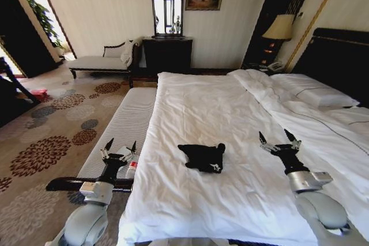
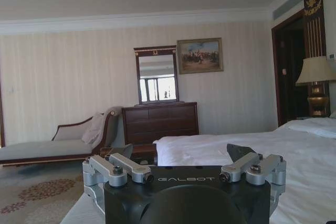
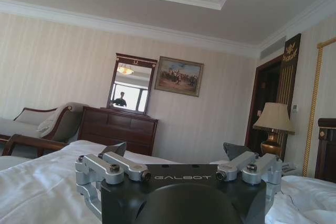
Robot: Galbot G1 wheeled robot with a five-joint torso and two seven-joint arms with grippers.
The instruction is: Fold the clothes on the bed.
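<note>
Hotel bedroom — bed (image 1: 230,159), dresser (image 1: 167,55), bedside lamp (image 1: 279,29)

You can read one word, GALBOT, printed on the left gripper (image 2: 186,153) body and again on the right gripper (image 3: 178,150) body.

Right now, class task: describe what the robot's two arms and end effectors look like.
Both arms have rounded silver-grey shells with black wrist sections. The left end effector and right end effector carry silver metal linkages with dark pointed fingertips, on a black body marked GALBOT in pale letters.
</note>
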